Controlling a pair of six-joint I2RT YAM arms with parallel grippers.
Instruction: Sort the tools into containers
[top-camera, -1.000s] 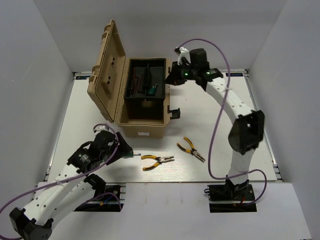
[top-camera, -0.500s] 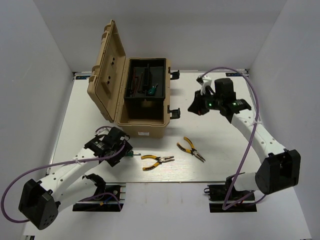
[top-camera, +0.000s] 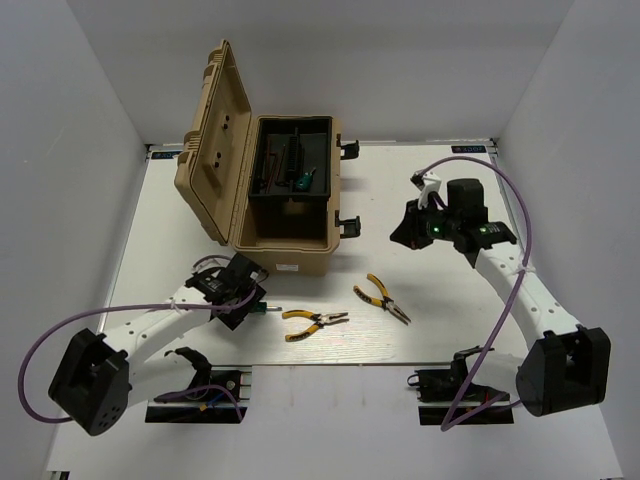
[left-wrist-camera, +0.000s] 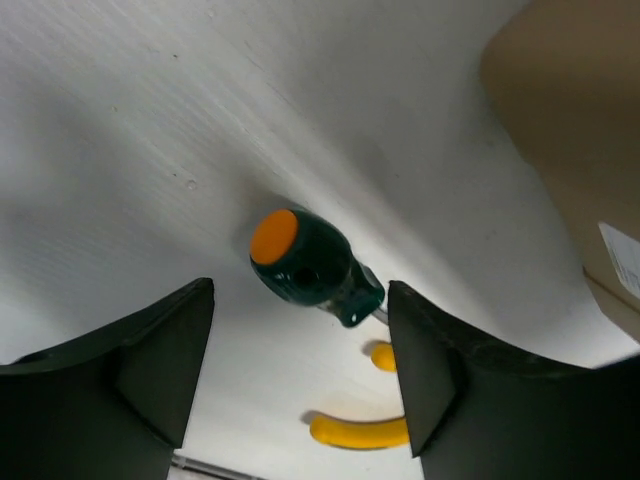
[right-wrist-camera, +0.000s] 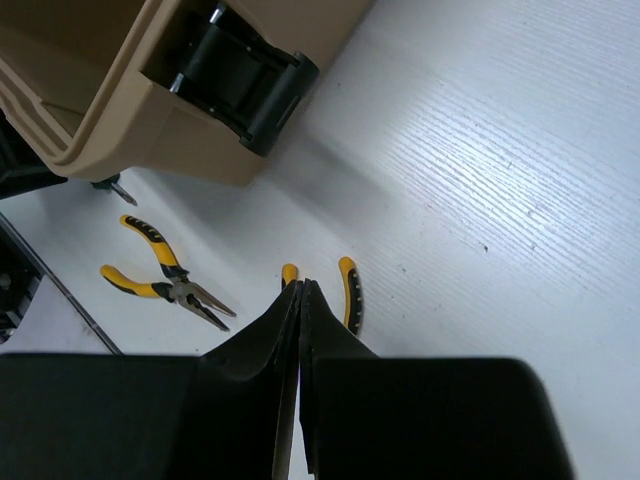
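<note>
Item in hand: green-handled screwdriver (left-wrist-camera: 310, 268), orange-capped, lying flat on the surface (top-camera: 440, 300) toward the near edge, left of middle, just in front of the tan toolbox (top-camera: 285, 255). Left gripper (left-wrist-camera: 300, 292): released, jaws spread to either side of the handle, apparently not touching it. Right gripper (right-wrist-camera: 301, 300): clenched on nothing, above the right half of the surface. Also listed: one pair of yellow pliers (top-camera: 315, 322) just beyond the screwdriver's tip, a second pair (top-camera: 381, 298) nearer the middle, and another green screwdriver (top-camera: 303, 180) lying in the toolbox's black tray (top-camera: 320, 150). Handling note: lower until the fingers bracket the thick part of the handle, centre it between them, then close squarely. The rounded handle would likely roll or slip out if pinched near the cap. Lift clear of the toolbox wall before carrying to the tray.
</note>
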